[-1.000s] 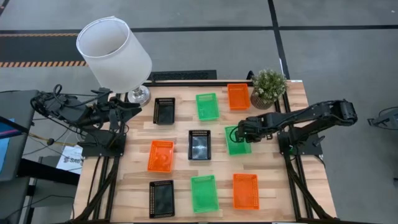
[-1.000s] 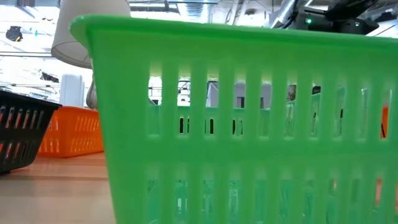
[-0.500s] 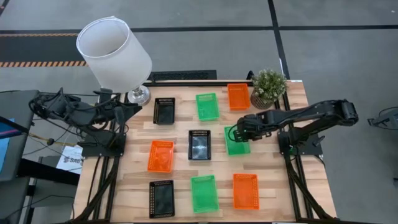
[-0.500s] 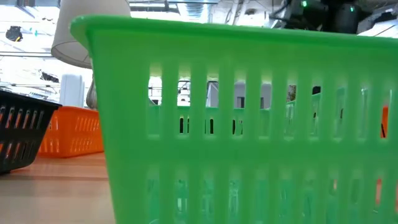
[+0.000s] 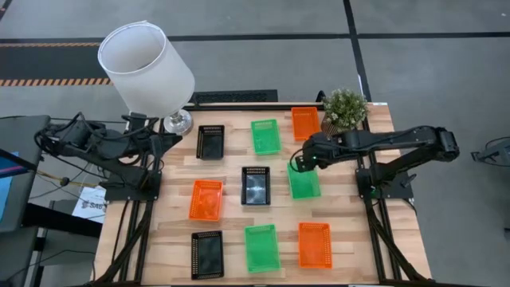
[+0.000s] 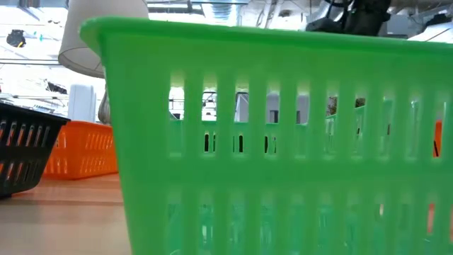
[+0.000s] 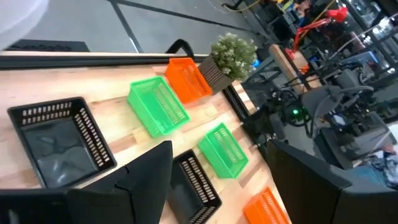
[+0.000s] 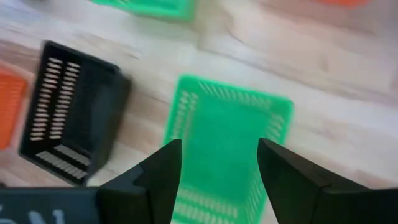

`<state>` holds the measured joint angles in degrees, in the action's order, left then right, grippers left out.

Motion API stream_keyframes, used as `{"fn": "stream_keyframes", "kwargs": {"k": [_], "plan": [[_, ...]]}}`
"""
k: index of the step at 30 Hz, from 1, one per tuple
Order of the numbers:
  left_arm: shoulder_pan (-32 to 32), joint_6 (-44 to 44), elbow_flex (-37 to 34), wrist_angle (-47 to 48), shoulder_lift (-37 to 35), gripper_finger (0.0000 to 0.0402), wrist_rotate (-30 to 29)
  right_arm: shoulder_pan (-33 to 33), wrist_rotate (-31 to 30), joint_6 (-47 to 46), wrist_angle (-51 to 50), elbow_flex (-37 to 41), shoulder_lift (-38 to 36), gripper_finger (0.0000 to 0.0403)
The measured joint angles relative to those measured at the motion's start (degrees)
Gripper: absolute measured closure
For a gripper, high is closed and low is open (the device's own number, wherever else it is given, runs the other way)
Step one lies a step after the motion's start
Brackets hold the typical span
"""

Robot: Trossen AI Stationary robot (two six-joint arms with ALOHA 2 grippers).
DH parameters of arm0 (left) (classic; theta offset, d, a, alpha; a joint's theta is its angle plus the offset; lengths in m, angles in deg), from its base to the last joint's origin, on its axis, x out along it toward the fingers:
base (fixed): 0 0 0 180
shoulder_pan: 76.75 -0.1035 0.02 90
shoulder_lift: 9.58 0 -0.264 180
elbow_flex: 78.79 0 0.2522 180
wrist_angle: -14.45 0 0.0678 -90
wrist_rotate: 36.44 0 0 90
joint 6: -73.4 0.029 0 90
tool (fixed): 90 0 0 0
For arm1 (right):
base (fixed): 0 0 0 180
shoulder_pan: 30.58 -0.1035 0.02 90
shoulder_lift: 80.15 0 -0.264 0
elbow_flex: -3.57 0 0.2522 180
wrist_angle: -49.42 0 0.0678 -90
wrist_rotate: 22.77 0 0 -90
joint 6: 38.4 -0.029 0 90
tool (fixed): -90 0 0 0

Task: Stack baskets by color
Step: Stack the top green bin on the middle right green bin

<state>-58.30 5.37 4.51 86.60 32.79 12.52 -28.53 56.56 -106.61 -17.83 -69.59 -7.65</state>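
White-shaded lamp (image 5: 147,67) at table's (image 5: 231,217) far left corner; potted plant (image 5: 344,111) far right.

Three bright green baskets (image 5: 304,182), three orange baskets (image 5: 205,199) and three black baskets (image 5: 256,185), all mesh-sided. They sit on a pale striped wooden table (image 5: 231,169), with a white lampshade (image 5: 146,67) at eleven o'clock.

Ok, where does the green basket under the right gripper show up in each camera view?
High view: the green basket lies right of the middle black basket, just below the right gripper.
Low view: cannot tell; a near green basket fills the picture.
Left wrist view: it lies past the black basket.
Right wrist view: it lies between the open fingers, black basket alongside.
Shared landmark: the middle black basket.
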Motion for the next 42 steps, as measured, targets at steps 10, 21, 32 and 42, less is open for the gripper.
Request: {"fn": "stream_keyframes", "kwargs": {"k": [10, 21, 32, 42], "plan": [[-1.95, 0.07, 0.00, 2.84, 0.02, 0.0150, 1.59, 6.43, -0.12, 8.25, 12.82, -0.06, 7.76, 0.0172], [-2.22, -0.22, 0.00, 4.39, 0.00, 0.0150, 1.83, 13.27, 0.08, 13.21, 21.83, -1.86, 19.96, 0.0172], [-2.22, -0.37, 0.00, 5.71, -0.02, 0.0150, 1.75, 15.81, -1.36, 18.90, 15.71, -12.30, 28.72, 0.0172], [-2.82, 0.44, 0.00, 5.70, -0.02, 0.0150, 1.25, 16.38, -4.29, 20.29, 11.32, -14.51, 29.95, 0.0173]]}}
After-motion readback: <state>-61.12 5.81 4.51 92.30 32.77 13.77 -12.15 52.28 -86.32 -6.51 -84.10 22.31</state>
